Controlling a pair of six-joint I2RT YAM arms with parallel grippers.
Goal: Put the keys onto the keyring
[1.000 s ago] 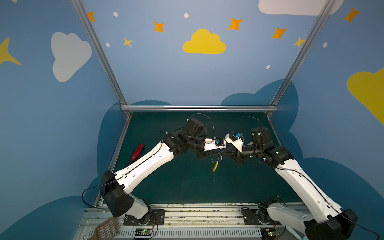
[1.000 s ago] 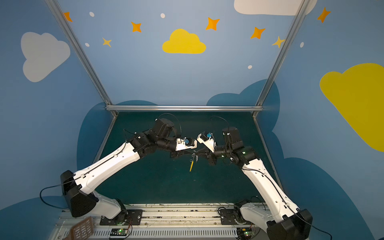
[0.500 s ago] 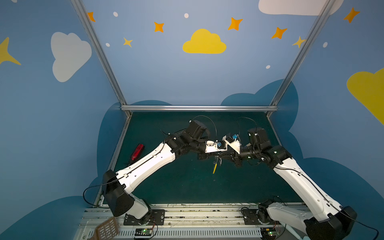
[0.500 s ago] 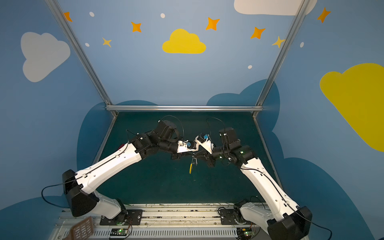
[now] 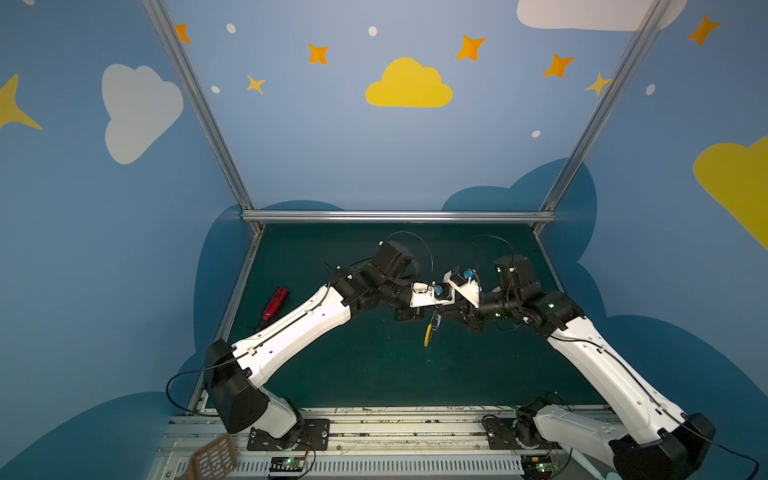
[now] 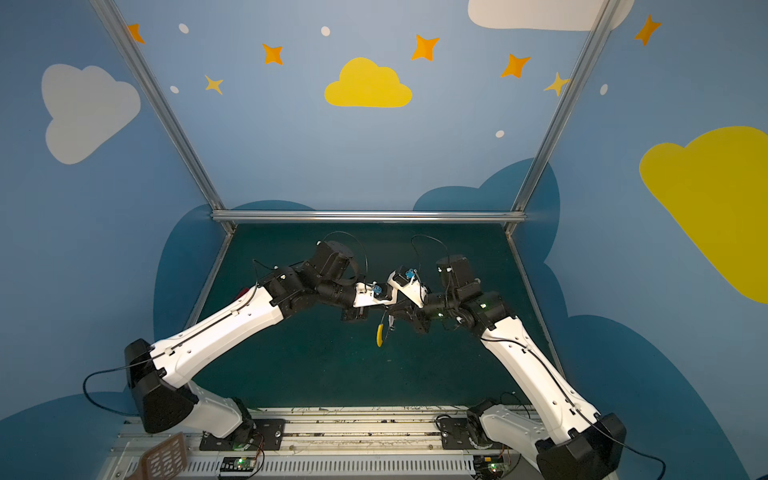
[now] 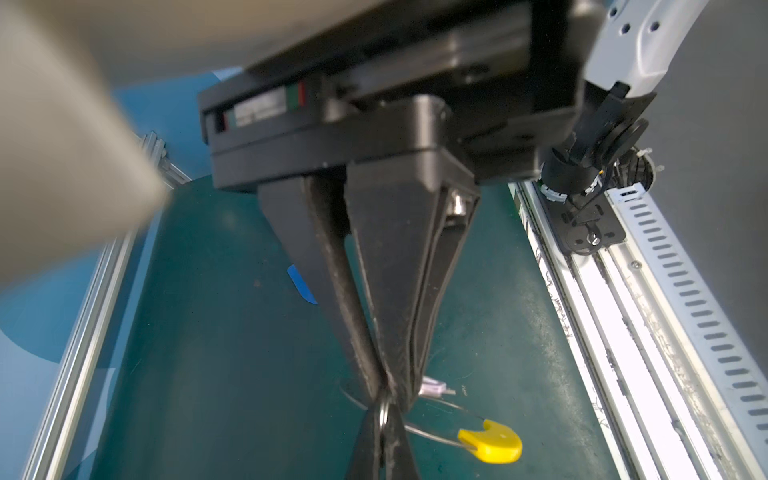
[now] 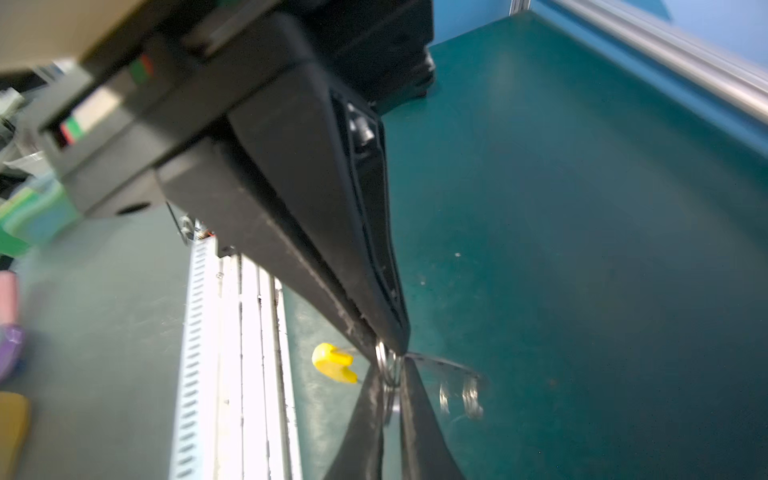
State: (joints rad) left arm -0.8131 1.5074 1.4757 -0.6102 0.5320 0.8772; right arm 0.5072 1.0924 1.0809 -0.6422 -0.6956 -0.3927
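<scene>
Your left gripper (image 7: 388, 388) is pinched shut on a small silver loop (image 7: 383, 409), low centre of its wrist view. The right gripper (image 8: 392, 349) meets it tip-to-tip; can't tell if it's clamped. The keyring (image 7: 490, 446) hangs lower right, keys (image 7: 436, 389) just beside the tips: looks like a handover pinch.

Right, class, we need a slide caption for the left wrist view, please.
Tip to tip: the left gripper, shut on a small silver loop, meets the right gripper; the keyring's yellow arc beside them.
</scene>
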